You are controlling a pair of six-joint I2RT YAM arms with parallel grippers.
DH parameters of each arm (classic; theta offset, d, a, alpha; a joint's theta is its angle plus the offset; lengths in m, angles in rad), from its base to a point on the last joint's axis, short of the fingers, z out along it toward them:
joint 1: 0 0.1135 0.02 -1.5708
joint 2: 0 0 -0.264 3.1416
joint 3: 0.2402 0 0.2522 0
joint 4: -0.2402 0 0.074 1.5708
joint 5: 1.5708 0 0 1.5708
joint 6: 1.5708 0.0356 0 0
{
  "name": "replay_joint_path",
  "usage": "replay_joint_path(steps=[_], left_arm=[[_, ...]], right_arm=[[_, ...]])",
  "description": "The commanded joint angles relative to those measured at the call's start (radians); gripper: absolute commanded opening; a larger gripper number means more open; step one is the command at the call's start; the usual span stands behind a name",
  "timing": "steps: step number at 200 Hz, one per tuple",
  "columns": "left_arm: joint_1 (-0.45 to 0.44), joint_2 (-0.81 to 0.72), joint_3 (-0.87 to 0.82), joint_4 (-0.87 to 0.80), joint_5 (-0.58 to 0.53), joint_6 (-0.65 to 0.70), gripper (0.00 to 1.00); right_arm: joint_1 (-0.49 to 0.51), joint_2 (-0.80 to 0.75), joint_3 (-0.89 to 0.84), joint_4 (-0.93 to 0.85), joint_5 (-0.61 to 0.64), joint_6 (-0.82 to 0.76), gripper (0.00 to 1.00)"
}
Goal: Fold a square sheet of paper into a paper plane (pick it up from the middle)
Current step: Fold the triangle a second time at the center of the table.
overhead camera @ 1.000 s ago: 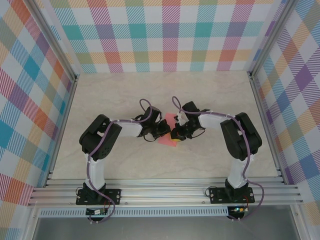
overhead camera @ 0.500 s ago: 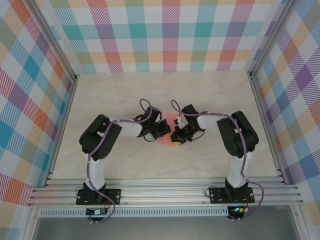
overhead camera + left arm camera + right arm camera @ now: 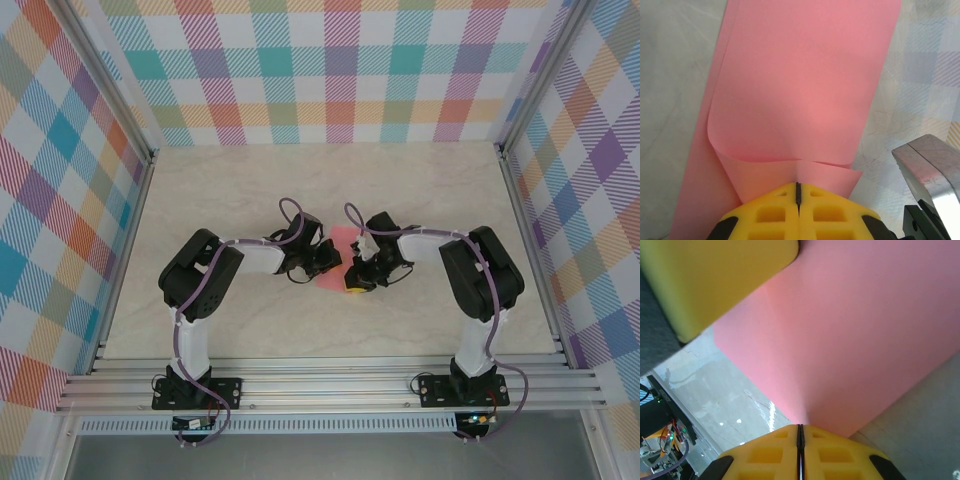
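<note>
The square sheet of paper [image 3: 341,240] is salmon-pink and is held just above the table's middle, between both grippers. In the left wrist view the sheet [image 3: 800,90] curls over itself in a loose fold. My left gripper [image 3: 798,186] is shut on the sheet's near edge. In the right wrist view the sheet [image 3: 855,330] spreads flat, and my right gripper [image 3: 800,427] is shut on its corner. From above, the left gripper [image 3: 328,262] and right gripper [image 3: 352,280] almost touch. The paper plane is out of view.
One yellow finger of the left gripper [image 3: 715,280] looms close at the right wrist view's upper left. A silver metal part of the right arm [image 3: 930,165] sits beside the sheet. Marbled tabletop [image 3: 230,190] lies all around, bounded by checked walls [image 3: 340,70].
The right gripper has shifted slightly toward the near edge, a little farther from the left gripper. The left arm has stayed put, and both still grip the sheet.
</note>
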Motion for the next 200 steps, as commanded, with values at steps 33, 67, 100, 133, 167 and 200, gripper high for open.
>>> replay_joint_path(steps=[33,67,100,133,167,200], left_arm=[[0.0,-0.001,-0.021,-0.083,-0.015,0.015,0.0],[0.001,-0.004,-0.026,-0.084,-0.018,0.015,0.0],[0.0,-0.003,-0.026,-0.081,-0.015,0.014,0.0],[0.0,-0.002,-0.028,-0.081,-0.016,0.016,0.0],[0.0,-0.004,-0.031,-0.075,-0.013,0.016,0.0],[0.0,-0.008,-0.031,-0.073,-0.013,0.016,0.0]], right_arm=[[0.004,0.008,-0.061,-0.036,0.062,-0.035,0.09],[0.002,-0.014,-0.103,0.005,0.038,-0.019,0.08],[-0.01,-0.053,-0.136,0.043,0.02,-0.002,0.08],[-0.026,-0.072,-0.166,0.068,0.004,0.009,0.09],[-0.027,-0.076,-0.157,0.039,0.007,-0.014,0.1],[-0.028,-0.152,-0.141,0.019,0.002,-0.003,0.1]])
